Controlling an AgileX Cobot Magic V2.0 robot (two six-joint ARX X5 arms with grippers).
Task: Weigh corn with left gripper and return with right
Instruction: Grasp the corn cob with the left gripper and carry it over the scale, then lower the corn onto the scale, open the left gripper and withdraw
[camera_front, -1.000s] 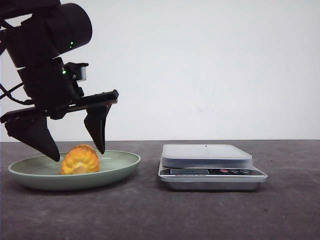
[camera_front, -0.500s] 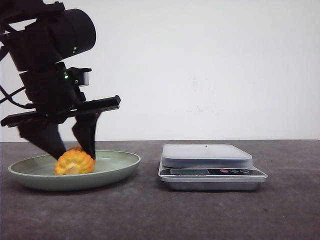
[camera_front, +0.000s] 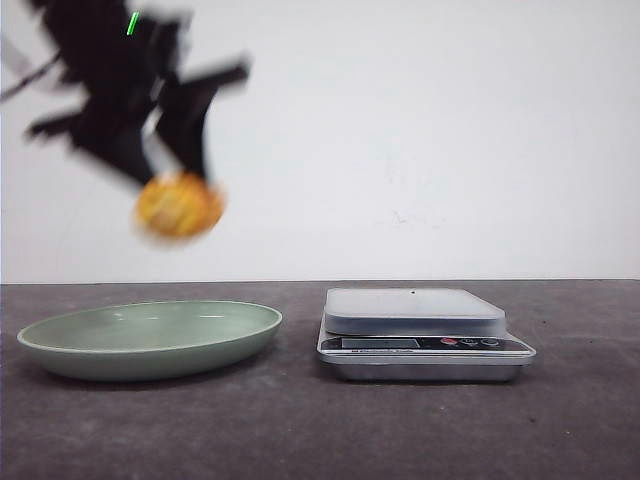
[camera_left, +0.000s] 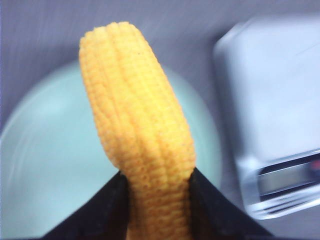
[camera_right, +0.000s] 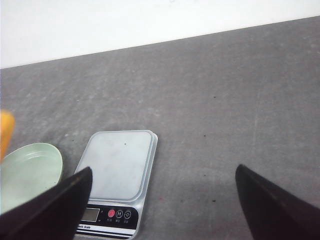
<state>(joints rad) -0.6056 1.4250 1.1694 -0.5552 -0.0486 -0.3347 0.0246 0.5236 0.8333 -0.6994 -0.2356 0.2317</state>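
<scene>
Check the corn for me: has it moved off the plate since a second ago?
Yes. The corn has gone straight up, clamped in the left gripper, and now hangs well above the green plate, which hasn't shifted beside the scale.

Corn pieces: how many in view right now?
1. The corn is held by the left gripper, lifted above the plate. Nothing suggests others hidden.

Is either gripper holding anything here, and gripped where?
The left gripper holds the corn by one end, fingers on opposite sides. The right gripper holds nothing.
</scene>
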